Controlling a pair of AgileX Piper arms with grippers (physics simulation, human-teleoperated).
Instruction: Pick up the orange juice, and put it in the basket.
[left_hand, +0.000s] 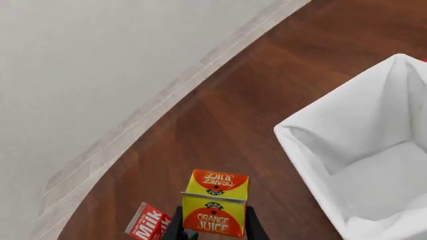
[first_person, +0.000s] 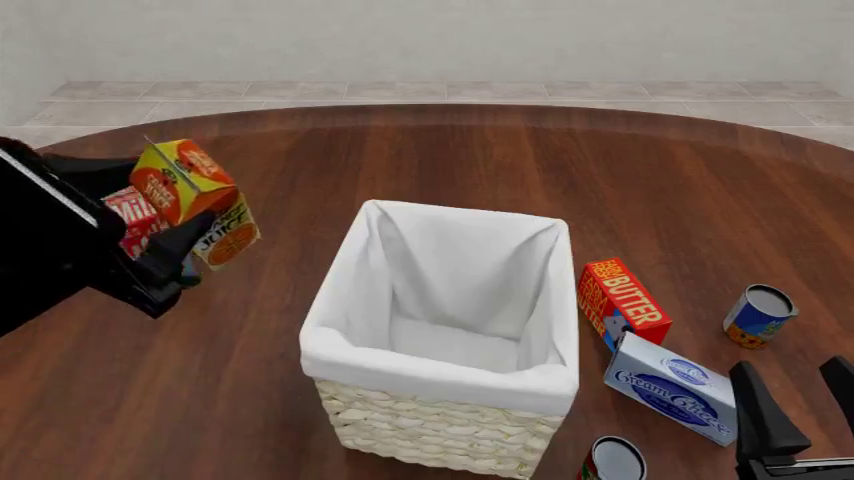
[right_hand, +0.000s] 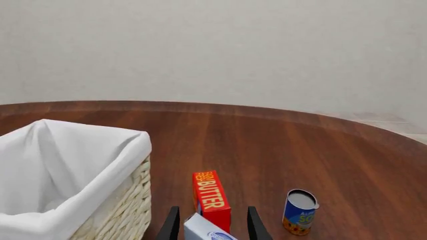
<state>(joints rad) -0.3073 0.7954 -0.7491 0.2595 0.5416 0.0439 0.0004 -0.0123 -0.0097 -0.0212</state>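
Orange juice (first_person: 187, 190) is lifted off the table, pinched in the left gripper (left_hand: 213, 225), left of the basket (first_person: 441, 370). Carrying it over and dropping it in remain. The right gripper (right_hand: 212, 222) idles, jaws spread.

Milk carton (first_person: 128, 215): in the front view mostly hidden behind the orange juice (first_person: 187, 190) and the left arm; cut by the frame edge in the left wrist view.
Left gripper (left_hand: 213, 225): only two dark finger stubs show in the wrist view, the carton between their tips.
Right gripper (first_person: 801, 415): cut off at the front view's lower right corner.
Can at front edge (first_person: 611, 462): only its top shows; label unreadable.
Cream cheese box (right_hand: 207, 229): cropped in the right wrist view.
Blue-and-yellow can (right_hand: 299, 205): lettering too small to read.
Basket (left_hand: 300, 150): far side runs out of the left wrist frame.
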